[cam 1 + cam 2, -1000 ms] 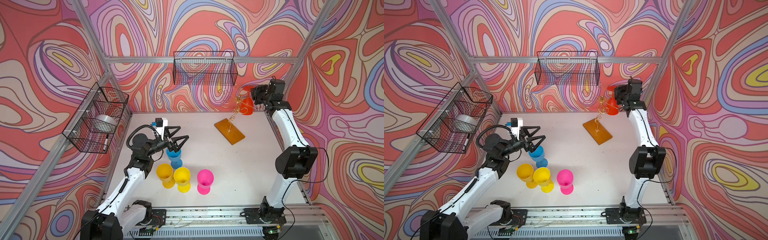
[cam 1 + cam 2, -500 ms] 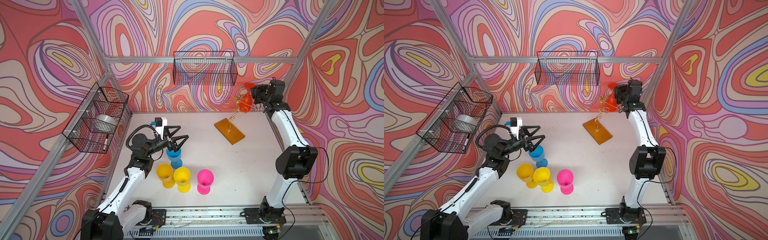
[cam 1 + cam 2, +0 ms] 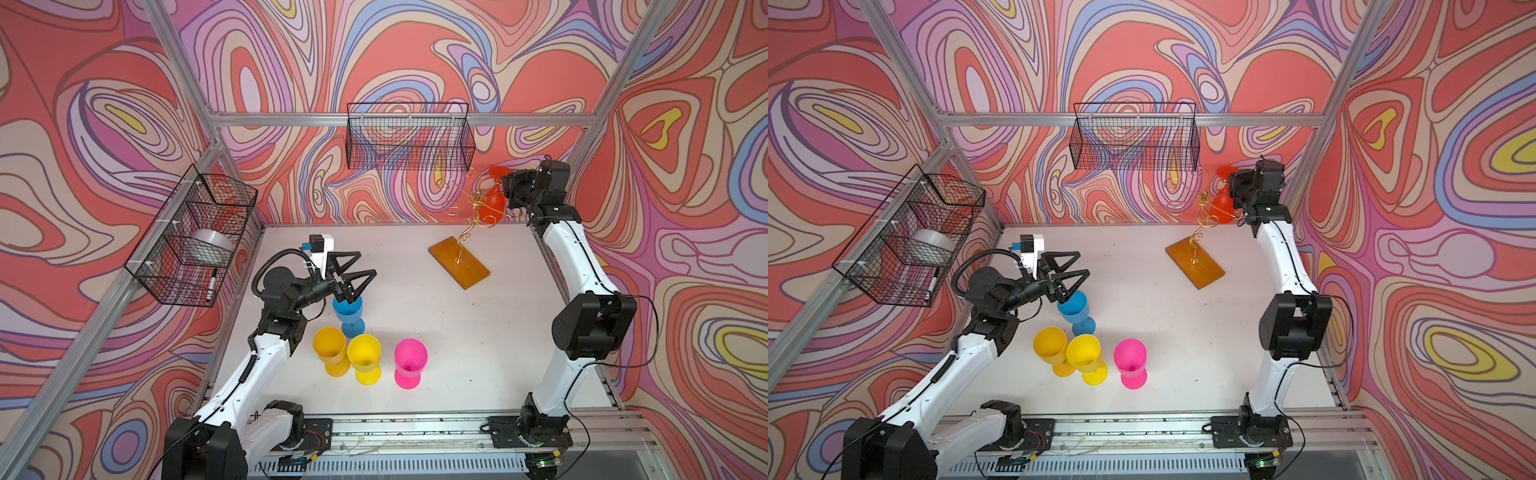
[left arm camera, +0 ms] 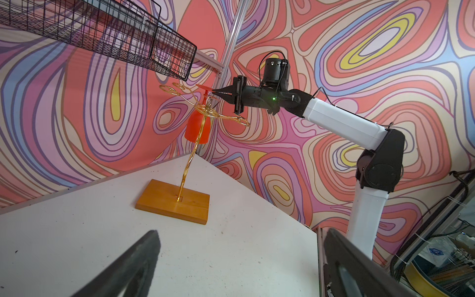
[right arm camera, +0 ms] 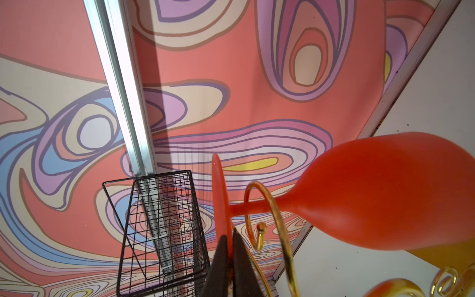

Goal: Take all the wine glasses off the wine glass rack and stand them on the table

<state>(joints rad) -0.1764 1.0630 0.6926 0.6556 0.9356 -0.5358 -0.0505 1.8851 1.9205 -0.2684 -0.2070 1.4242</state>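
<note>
The red wine glass (image 3: 492, 205) (image 3: 1223, 208) hangs upside down from a curled arm of the gold wire wine glass rack (image 3: 459, 262) (image 3: 1196, 266), which stands on its amber base at the back right of the table. My right gripper (image 3: 504, 182) (image 4: 214, 90) (image 5: 229, 239) is shut on the rim of the glass's flat foot, high above the table. In the right wrist view the stem of the glass (image 5: 385, 192) passes through a gold loop of the rack (image 5: 277, 213). My left gripper (image 3: 365, 262) (image 3: 1083, 262) (image 4: 243, 234) is open and empty, held high above the table.
Two yellow cups (image 3: 329, 345) (image 3: 363, 353) and a pink cup (image 3: 410, 357) stand near the table's front. A black mesh basket (image 3: 409, 137) hangs on the back wall close to the rack. Another basket (image 3: 195, 232) on the left wall holds a tape roll and a marker.
My right gripper's jaws have closed the last bit onto the glass's foot, and the glass has shifted slightly on the rack. The left arm has not moved.
</note>
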